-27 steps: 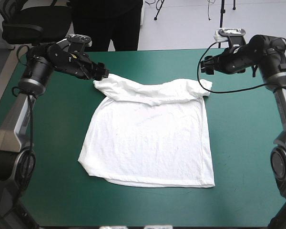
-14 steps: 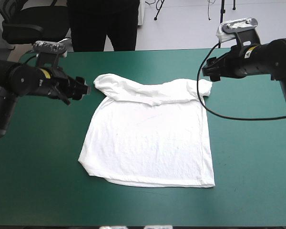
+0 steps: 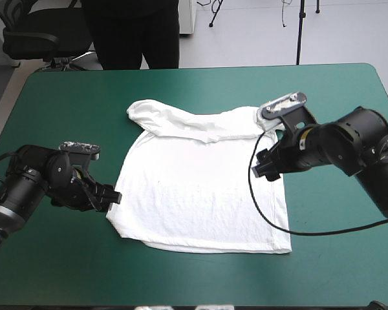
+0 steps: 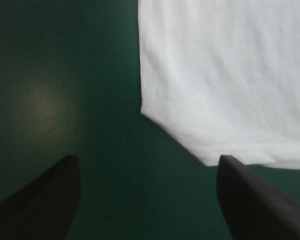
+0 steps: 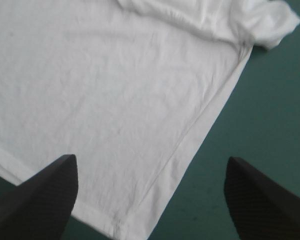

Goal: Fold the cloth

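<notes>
Newly lower beside the T-shirt [image 3: 200, 187]: left gripper [image 3: 116, 196], wide open, empty.

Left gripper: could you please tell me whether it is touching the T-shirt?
Cannot tell. In the left wrist view the open left gripper frames the T-shirt corner, one finger meeting its hem in the picture; no gap or contact shows plainly.

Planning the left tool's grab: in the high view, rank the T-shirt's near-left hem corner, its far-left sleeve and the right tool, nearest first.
1. Near-left hem corner, beside the left tool.
2. Far-left sleeve, toward the far edge.
3. Right tool, across the T-shirt.
</notes>
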`<control>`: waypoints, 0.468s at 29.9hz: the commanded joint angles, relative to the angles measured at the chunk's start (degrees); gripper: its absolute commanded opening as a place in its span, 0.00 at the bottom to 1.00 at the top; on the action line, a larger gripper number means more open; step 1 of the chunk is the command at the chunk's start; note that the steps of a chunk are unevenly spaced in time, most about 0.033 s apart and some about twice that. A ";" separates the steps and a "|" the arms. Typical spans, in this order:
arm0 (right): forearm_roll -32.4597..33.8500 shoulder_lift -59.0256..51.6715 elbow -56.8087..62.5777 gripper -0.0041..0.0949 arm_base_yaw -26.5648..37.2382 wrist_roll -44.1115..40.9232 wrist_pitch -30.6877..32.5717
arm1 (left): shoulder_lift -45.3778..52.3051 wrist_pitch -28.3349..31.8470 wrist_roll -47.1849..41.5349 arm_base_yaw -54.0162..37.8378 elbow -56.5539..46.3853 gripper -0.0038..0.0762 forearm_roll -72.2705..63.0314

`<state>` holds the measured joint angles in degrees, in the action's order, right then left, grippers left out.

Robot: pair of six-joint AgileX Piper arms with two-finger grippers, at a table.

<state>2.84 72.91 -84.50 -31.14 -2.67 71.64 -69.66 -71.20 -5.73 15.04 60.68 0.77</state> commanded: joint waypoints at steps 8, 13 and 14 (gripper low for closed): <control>-0.47 -7.80 11.79 0.79 -0.22 -1.60 -0.13 | -4.44 10.80 -1.28 0.22 -7.85 0.73 -1.23; -0.28 -9.84 11.88 0.79 -0.22 -1.60 -0.13 | -9.71 14.52 -1.15 0.22 -7.85 0.73 -1.38; 0.04 -10.43 11.88 0.79 -0.22 -1.60 -0.13 | -10.73 15.06 -0.91 0.22 -7.85 0.72 -1.48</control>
<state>2.16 64.78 -71.37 -31.28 -4.20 71.59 -79.61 -58.31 -6.51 15.04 51.74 0.00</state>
